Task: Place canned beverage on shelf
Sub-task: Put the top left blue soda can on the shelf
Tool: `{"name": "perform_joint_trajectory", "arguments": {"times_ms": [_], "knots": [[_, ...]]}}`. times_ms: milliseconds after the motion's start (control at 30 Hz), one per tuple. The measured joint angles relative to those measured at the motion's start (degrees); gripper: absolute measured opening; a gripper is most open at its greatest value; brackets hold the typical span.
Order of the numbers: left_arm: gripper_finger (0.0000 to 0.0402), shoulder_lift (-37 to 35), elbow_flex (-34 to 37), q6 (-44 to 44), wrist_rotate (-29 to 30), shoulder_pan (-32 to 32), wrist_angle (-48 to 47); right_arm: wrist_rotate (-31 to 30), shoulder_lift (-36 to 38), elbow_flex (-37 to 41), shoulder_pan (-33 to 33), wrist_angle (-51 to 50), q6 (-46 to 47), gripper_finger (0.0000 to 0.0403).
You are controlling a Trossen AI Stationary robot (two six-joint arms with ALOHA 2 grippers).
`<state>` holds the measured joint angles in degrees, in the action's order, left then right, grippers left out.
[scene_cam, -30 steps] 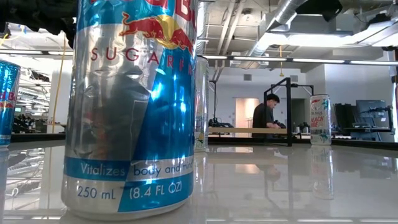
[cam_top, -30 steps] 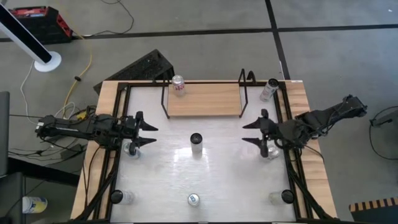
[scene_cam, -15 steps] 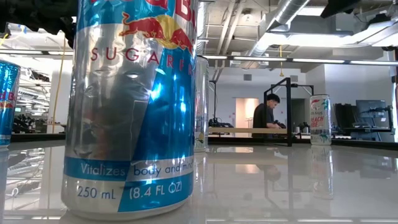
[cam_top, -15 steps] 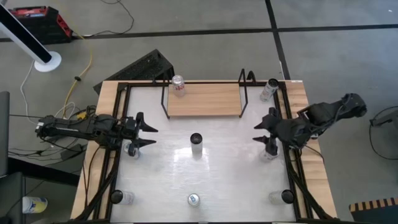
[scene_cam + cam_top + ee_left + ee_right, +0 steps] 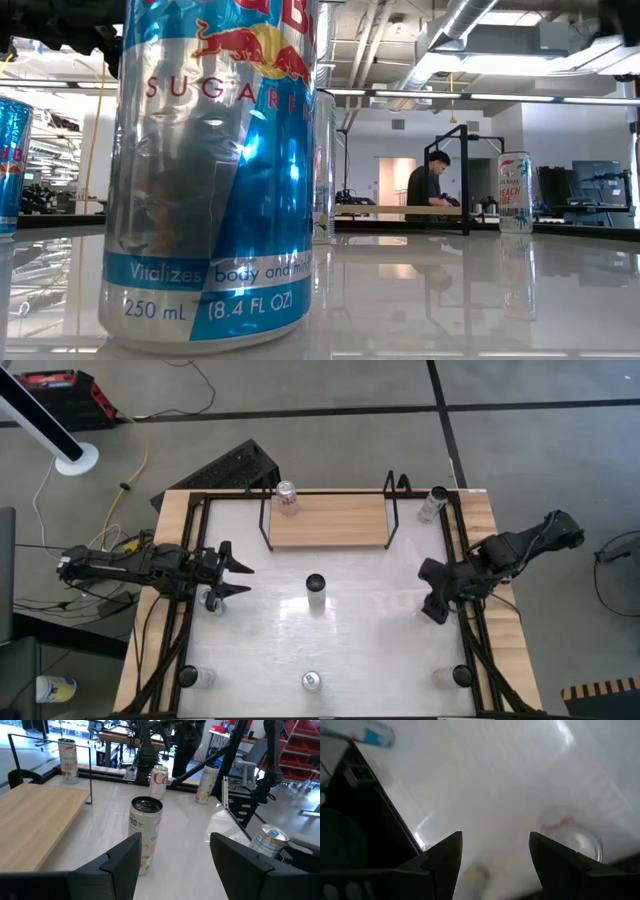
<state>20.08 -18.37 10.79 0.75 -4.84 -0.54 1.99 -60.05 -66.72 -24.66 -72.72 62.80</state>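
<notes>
The right claw [image 5: 432,592] has swung since a second ago: then it pointed toward the tabletop's centre with both fingers showing, now it is turned downward over the can at 3 o'clock, hiding most of it. Its wrist view shows the fingers [image 5: 442,857] spread, with a blurred can top [image 5: 572,840] beyond them. The left claw [image 5: 235,576] has stayed at 9 o'clock, spread, beside a can [image 5: 211,599].

The shelf [image 5: 328,521] sits at 12 o'clock on the tabletop [image 5: 370,640], carrying one can [image 5: 287,496] at its left end. Another can [image 5: 316,589] stands upright at the centre, just off the shelf's front edge. Others: one at the shelf's right, outside the frame [image 5: 433,504]; three along the 6 o'clock edge [image 5: 311,681], [image 5: 197,677], [image 5: 447,677]. That appears to make eight cans, counting the hidden one.
</notes>
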Motion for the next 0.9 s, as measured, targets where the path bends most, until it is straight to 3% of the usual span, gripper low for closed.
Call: {"name": "perform_joint_trajectory", "arguments": {"times_ms": [633, 900], "knots": [[0.0219, 0.01, 0.0, 1.56, -0.06, 0.0, 0.0, -4.2, -0.27, 0.0, -2.87, -7.2, 4.83, 0.0255], [0.0219, 0.0, -0.02, 1.53, -0.37, 0.0, -0.02, -4.96, -0.27, 0.02, -2.87, -7.14, -1.7, 0.0255]]}}
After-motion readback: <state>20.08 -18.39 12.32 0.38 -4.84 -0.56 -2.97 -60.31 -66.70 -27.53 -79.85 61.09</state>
